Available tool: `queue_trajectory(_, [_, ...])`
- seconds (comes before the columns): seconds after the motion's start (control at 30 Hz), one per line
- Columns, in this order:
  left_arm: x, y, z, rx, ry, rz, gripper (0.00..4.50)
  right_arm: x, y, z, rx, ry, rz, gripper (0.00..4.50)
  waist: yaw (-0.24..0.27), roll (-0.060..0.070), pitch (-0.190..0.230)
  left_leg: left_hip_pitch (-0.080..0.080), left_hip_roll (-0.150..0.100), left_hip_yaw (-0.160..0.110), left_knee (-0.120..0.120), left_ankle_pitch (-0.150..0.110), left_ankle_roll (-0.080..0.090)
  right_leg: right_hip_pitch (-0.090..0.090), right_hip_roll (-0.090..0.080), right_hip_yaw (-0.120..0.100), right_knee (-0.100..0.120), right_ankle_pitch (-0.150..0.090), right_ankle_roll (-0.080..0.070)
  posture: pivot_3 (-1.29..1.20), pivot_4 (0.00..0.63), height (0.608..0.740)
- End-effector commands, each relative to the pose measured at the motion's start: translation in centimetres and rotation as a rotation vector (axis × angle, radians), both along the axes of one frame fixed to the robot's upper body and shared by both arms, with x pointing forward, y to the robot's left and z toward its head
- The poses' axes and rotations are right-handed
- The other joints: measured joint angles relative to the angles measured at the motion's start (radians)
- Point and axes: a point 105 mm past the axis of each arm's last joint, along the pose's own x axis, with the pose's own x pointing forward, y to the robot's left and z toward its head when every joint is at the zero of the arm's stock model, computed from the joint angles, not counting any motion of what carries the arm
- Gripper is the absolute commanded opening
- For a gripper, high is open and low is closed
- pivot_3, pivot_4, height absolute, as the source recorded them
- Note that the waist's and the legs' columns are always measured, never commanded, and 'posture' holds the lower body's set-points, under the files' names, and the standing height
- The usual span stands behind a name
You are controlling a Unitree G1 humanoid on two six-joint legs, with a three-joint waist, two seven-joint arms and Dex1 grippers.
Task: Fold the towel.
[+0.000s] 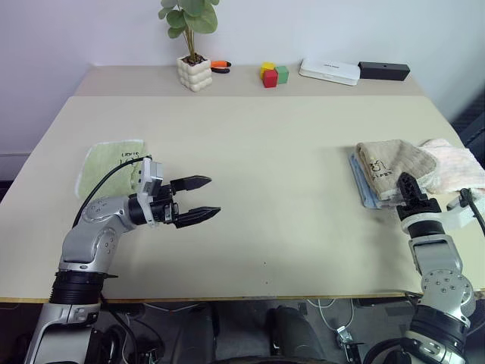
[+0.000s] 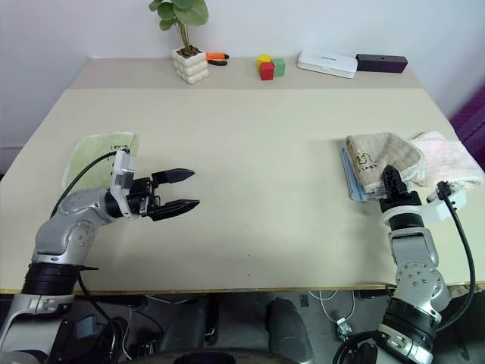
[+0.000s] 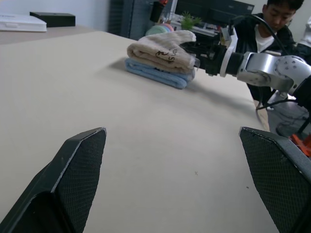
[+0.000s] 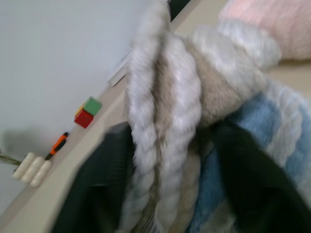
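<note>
The towel (image 1: 394, 159), beige-brown with a dark embroidered mark, lies folded on top of a light blue towel (image 1: 365, 189) at the table's right side. My right gripper (image 1: 409, 186) is at the towel's near edge. In the right wrist view its two dark fingers (image 4: 97, 184) stand apart, and thick folds of the towel (image 4: 165, 97) lie between them. My left gripper (image 1: 204, 199) hovers open over the bare table at the left, pointing right, with nothing between its fingers. The left wrist view looks across at the towel stack (image 3: 163, 48).
A pink towel (image 1: 458, 163) lies right of the stack and a pale green towel (image 1: 110, 163) lies flat behind my left arm. Along the back stand a potted plant (image 1: 194, 72), an orange tool (image 1: 220, 66), coloured blocks (image 1: 274, 74), a white box (image 1: 330, 70) and a black box (image 1: 383, 70). A person (image 3: 272, 19) sits beyond the table.
</note>
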Motion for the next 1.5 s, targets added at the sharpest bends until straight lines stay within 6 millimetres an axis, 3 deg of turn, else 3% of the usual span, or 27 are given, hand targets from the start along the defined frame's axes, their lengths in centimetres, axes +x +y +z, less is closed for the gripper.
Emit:
queue_trajectory(0.03, [-0.1,-0.4,0.9,0.003,-0.053,-0.013,4.50,-0.7,-0.9,1.9,-0.072,-0.066,-0.053,4.45,0.000,0.000,0.000,0.000,0.000,0.000,0.000,0.000,0.000,0.000,0.000,0.000,0.000,0.000,0.000,0.00,0.150,0.740])
queue_trajectory(0.33, [0.0,-0.5,0.9,-0.004,-0.054,-0.016,4.50,-1.7,-3.1,3.6,-0.376,-0.042,-0.221,4.49,-0.001,0.000,0.000,0.000,0.000,0.001,0.000,0.000,0.000,-0.001,0.000,0.001,0.000,0.000,0.000,0.00,0.150,0.740])
queue_trajectory(0.47, [0.2,-0.1,0.9,0.006,-0.061,0.000,4.50,-0.7,-2.7,6.8,-0.533,-0.096,-0.223,4.49,-0.002,0.001,0.000,0.000,0.000,0.002,0.000,0.000,0.000,-0.001,0.000,0.002,0.002,0.000,0.000,0.00,0.150,0.740])
queue_trajectory(0.53, [0.2,0.2,1.0,0.011,-0.065,0.009,4.50,0.2,-1.6,9.5,-0.605,-0.165,-0.208,4.49,-0.005,0.001,0.001,0.000,0.000,0.002,0.000,0.000,0.000,-0.002,0.001,0.003,0.002,0.000,0.000,0.00,0.150,0.740])
queue_trajectory(0.6, [0.3,0.6,1.2,0.015,-0.071,0.028,4.50,2.0,3.3,12.7,-0.784,-0.286,-0.034,4.49,-0.006,0.001,0.001,0.001,0.000,0.004,0.000,0.000,0.000,-0.004,0.001,0.005,0.005,0.000,0.000,0.00,0.150,0.740])
queue_trajectory(0.63, [0.3,0.7,1.2,0.018,-0.076,0.040,4.50,2.6,6.0,13.3,-0.822,-0.332,0.096,4.49,-0.007,0.002,0.001,0.001,0.000,0.004,0.000,0.000,0.000,-0.005,0.001,0.005,0.005,0.000,0.000,0.00,0.150,0.740])
queue_trajectory(0.73, [0.2,1.1,1.3,0.024,-0.084,0.066,4.50,2.6,12.0,12.1,-0.881,-0.410,0.452,4.49,-0.005,0.001,0.001,0.001,0.003,0.003,0.000,0.000,0.000,-0.006,0.006,0.007,0.006,0.000,-0.001,0.00,0.150,0.740])
queue_trajectory(0.93, [-0.6,2.6,1.1,0.049,-0.094,0.147,4.50,0.9,16.7,8.4,-0.889,-0.440,0.890,4.49,0.016,0.001,0.001,-0.002,0.004,0.001,0.001,0.000,0.000,-0.005,0.008,0.010,0.006,-0.002,-0.003,0.00,0.150,0.740])
queue_trajectory(1.0, [-1.0,2.6,1.0,0.052,-0.092,0.161,4.50,0.2,17.0,7.9,-0.853,-0.448,1.001,4.49,0.019,0.000,0.001,-0.001,0.004,0.002,0.002,0.000,0.000,-0.005,0.008,0.010,0.006,-0.002,-0.003,0.00,0.150,0.740])
queue_trajectory(1.17, [-2.0,2.5,0.3,0.052,-0.071,0.178,4.50,-1.4,17.8,5.8,-0.948,-0.449,1.191,4.49,0.023,0.000,0.001,-0.001,0.004,0.001,0.004,0.000,0.000,-0.003,0.008,0.010,0.007,-0.002,-0.004,0.00,0.150,0.740])
queue_trajectory(1.5, [-2.3,2.1,-0.6,0.040,-0.048,0.185,4.50,-2.2,17.0,5.4,-0.999,-0.421,1.215,4.49,0.023,0.000,0.001,0.000,0.004,0.001,0.005,0.000,0.000,-0.004,0.008,0.010,0.008,-0.002,-0.004,0.00,0.150,0.740])
